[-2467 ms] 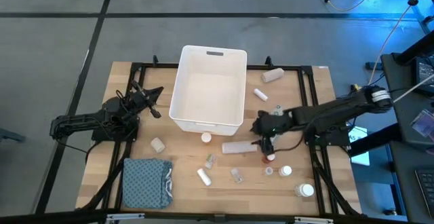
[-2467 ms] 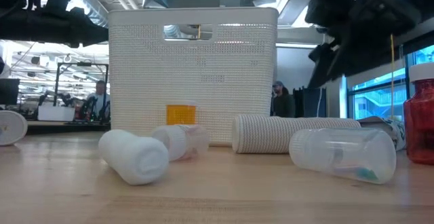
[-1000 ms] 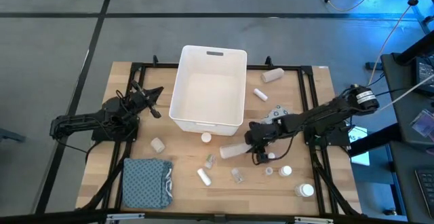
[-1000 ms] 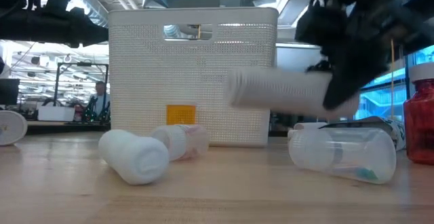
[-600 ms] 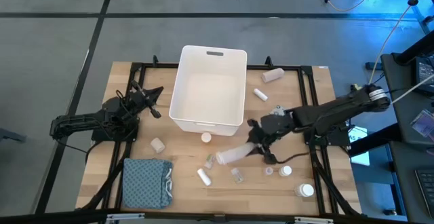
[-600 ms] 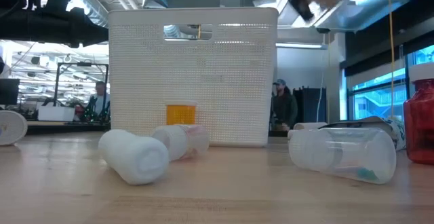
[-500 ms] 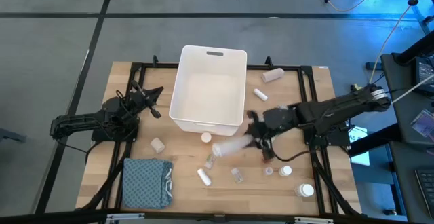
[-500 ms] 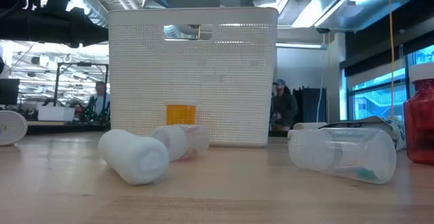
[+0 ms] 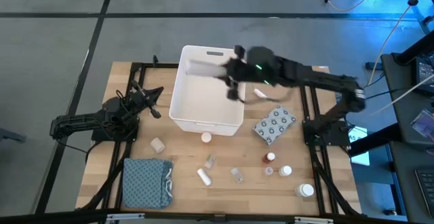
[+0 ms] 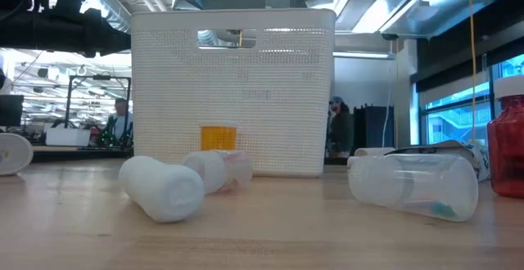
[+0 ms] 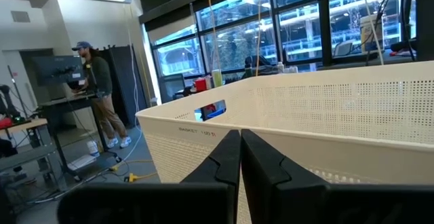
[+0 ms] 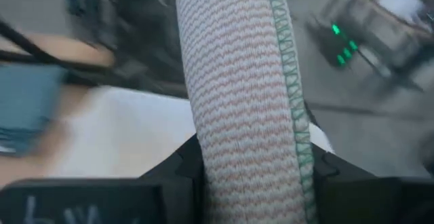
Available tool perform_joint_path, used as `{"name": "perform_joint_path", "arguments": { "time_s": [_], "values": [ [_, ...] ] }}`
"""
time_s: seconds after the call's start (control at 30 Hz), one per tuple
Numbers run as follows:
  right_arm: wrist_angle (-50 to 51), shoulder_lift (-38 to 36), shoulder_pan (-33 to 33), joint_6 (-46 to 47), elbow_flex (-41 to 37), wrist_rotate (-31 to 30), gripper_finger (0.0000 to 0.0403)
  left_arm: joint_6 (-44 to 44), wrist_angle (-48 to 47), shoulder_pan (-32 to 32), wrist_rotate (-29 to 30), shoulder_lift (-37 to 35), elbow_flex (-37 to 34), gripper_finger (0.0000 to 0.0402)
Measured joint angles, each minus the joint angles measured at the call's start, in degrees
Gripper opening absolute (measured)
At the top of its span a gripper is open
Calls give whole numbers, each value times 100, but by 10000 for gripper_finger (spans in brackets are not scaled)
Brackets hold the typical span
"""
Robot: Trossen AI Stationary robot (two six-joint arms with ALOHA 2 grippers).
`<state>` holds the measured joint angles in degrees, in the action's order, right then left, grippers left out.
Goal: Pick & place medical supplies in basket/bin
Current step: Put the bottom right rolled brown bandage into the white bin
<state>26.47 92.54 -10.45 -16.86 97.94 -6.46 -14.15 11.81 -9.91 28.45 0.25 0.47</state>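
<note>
Overhead and wrist views of a two-arm station. The right gripper (image 9: 234, 71) is raised over the far right part of the white tub (image 9: 178, 88), its fingers clamped on a long beige bandage roll (image 9: 203, 66) that reaches out across the tub's open mouth near the short wall with the slot handle (image 9: 214, 53); in the right wrist view the same roll (image 12: 241, 108) stands between the two dark fingers (image 12: 178, 166), with the white tub interior below. The left gripper (image 9: 154, 100), jaws together, waits just beside the tub's left long wall, apart from it; its wrist view shows the closed fingertips (image 11: 239, 157) facing the perforated wall (image 11: 352, 115) with a person (image 11: 102, 88) in the room beyond. On the table (image 9: 325, 88) to the right of the tub lies the grey dotted packet (image 9: 274, 124), near the tub's near right corner but not touching it, and a small white item (image 9: 260, 94) rests between packet and arm. Open wood lies between the tub's near wall and the scattered supplies: a white cap (image 9: 206, 138) just beside that wall, a short roll (image 9: 158, 144), a clear vial (image 9: 210, 161), a white bottle (image 9: 204, 177), another vial (image 9: 237, 176), a white-capped red bottle (image 9: 270, 157), and white bottles (image 9: 285, 172) toward the near right edge. A folded blue-grey cloth (image 9: 146, 182) fills the near left corner. The low view shows the tub's near wall (image 10: 233, 90) with a lying white bottle (image 10: 162, 188) and a clear vial (image 10: 413, 186) in front.
</note>
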Motion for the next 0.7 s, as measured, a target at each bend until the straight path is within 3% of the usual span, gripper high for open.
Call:
{"name": "perform_joint_path", "arguments": {
  "time_s": [0.13, 0.37, 0.7],
  "values": [
    [598, 879, -590, -9, 512, 0, 128, -2, 0, 0, 0, 0, 1, 6],
    [671, 2057, -1302, 2, 602, 0, 128, -2, 0, 0, -2, 0, 0, 6],
    [581, 3125, -1592, 7, 604, 0, 128, 0, 0, 0, -2, 0, 2, 8]
  ]
}}
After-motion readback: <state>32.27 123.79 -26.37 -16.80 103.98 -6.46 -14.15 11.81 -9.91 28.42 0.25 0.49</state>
